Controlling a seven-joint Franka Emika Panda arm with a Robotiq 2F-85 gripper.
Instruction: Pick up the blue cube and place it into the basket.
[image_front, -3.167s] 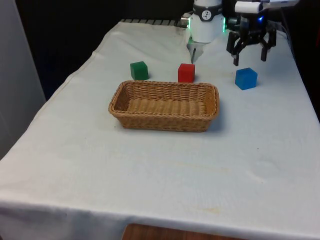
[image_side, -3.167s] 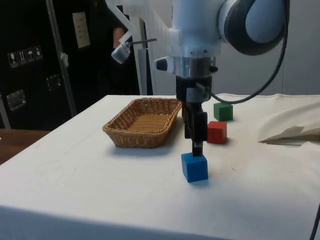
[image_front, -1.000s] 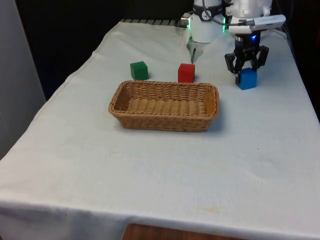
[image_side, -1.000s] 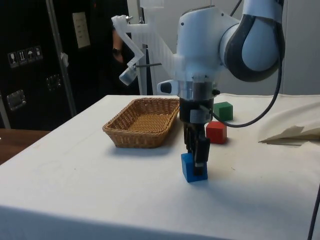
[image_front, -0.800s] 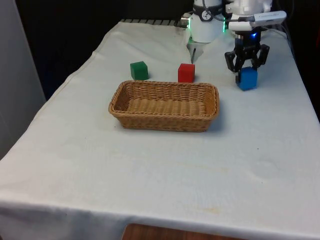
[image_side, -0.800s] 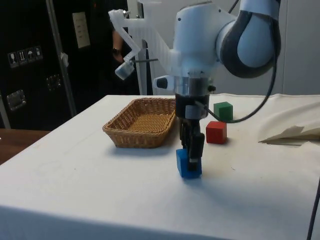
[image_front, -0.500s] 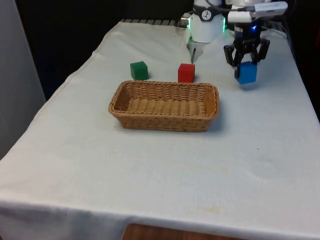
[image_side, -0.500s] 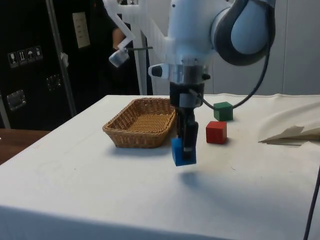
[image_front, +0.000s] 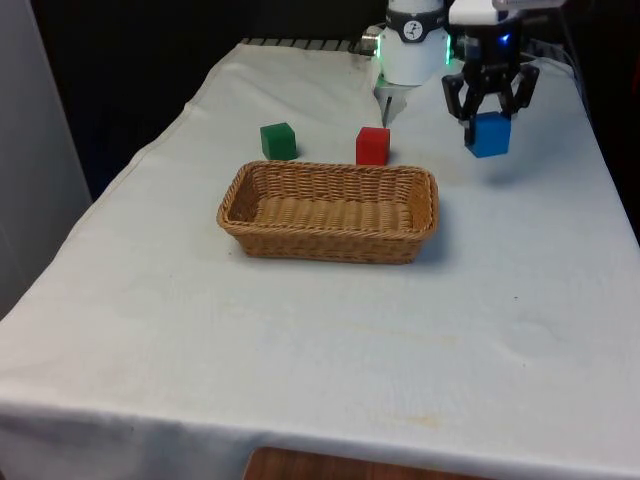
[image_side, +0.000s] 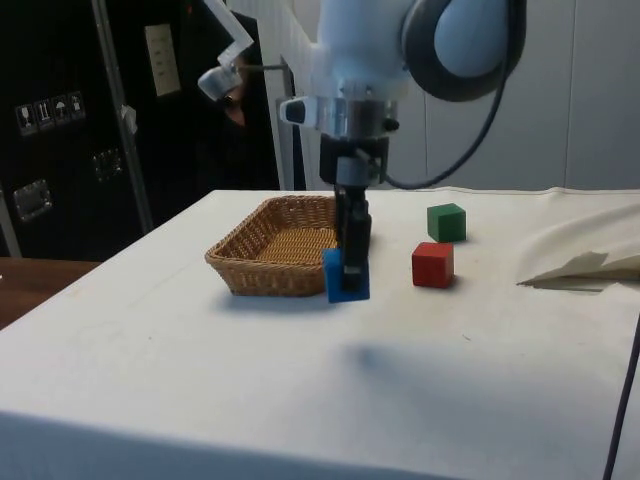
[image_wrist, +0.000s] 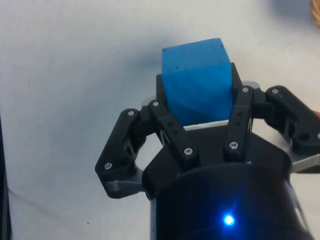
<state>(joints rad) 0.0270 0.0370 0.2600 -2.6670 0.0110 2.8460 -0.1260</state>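
End effector (image_front: 489, 118), black and two-fingered, is clamping the blue cube (image_front: 488, 134) above the white-clothed bench (image_front: 330, 330), beside the woven wicker basket (image_front: 330, 211), on the front view's right.

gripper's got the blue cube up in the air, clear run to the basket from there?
Probably yes. The gripper is shut on the blue cube, held clear of the cloth. The basket lies open-topped towards the front view's left; the red cube sits behind the basket's far rim, seemingly off that path.
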